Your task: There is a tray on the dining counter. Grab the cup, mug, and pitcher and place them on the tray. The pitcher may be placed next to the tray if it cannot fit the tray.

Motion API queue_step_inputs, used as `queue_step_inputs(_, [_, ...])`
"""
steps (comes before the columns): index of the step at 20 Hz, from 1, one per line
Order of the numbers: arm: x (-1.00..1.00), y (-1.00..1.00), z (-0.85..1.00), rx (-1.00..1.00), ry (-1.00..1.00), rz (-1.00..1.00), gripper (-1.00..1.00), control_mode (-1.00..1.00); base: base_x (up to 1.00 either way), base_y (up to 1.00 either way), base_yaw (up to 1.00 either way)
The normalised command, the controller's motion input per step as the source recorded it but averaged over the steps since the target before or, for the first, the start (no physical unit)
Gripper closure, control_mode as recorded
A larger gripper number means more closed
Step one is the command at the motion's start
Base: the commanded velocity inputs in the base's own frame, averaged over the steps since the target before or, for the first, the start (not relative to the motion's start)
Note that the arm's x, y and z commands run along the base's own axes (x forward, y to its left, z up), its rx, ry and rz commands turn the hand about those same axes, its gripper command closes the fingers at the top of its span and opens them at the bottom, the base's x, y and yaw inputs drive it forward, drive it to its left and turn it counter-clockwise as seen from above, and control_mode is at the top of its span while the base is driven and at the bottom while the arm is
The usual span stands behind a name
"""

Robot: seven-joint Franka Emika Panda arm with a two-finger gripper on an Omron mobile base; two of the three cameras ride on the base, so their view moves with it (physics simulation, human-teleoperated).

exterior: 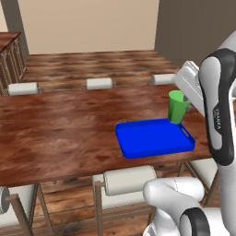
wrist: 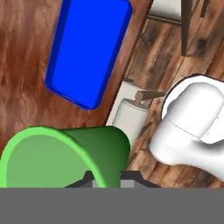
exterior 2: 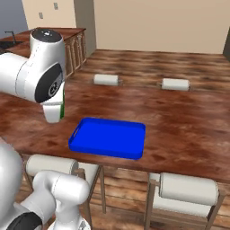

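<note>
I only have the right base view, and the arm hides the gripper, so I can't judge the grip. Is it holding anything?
Observer: Yes. In the hand view the gripper is shut on the rim of a green cup.
Operator: Cup or mug?
Observer: Cup. The left base view shows it tapered, with no handle.
Operator: Is it over the tray yet?
Observer: Not clearly. In the left base view it stands about upright at the far right corner of the tray, near the rim rather than over the middle.
</note>
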Motion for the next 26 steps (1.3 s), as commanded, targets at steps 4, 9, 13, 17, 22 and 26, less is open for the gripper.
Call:
queue_step_inputs(4, [0.97, -0.17, -0.23, 0.00, 0.01, 0.13, 1.00, -1.00, 0.00, 0.00, 0.00])
queue_step_inputs(9, [0.98, -0.02, -0.34, 0.00, 0.03, 0.14, 1.00, -1.00, 0.00, 0.00, 0.00])
queue_step_inputs(13, [0.93, 0.00, -0.42, 0.00, 0.01, 0.06, 1.00, -1.00, 0.00, 0.00, 0.00])
queue_step_inputs(17, [0.86, 0.00, -0.49, 0.00, 0.00, 0.02, 1.00, -1.00, 0.00, 0.00, 0.00])
queue_step_inputs(22, [0.76, 0.00, -0.53, 0.00, 0.00, 0.01, 1.00, -1.00, 0.00, 0.00, 0.00])
queue_step_inputs(26, [0.71, 0.00, -0.51, 0.00, 0.01, 0.00, 1.00, -1.00, 0.00, 0.00, 0.00])
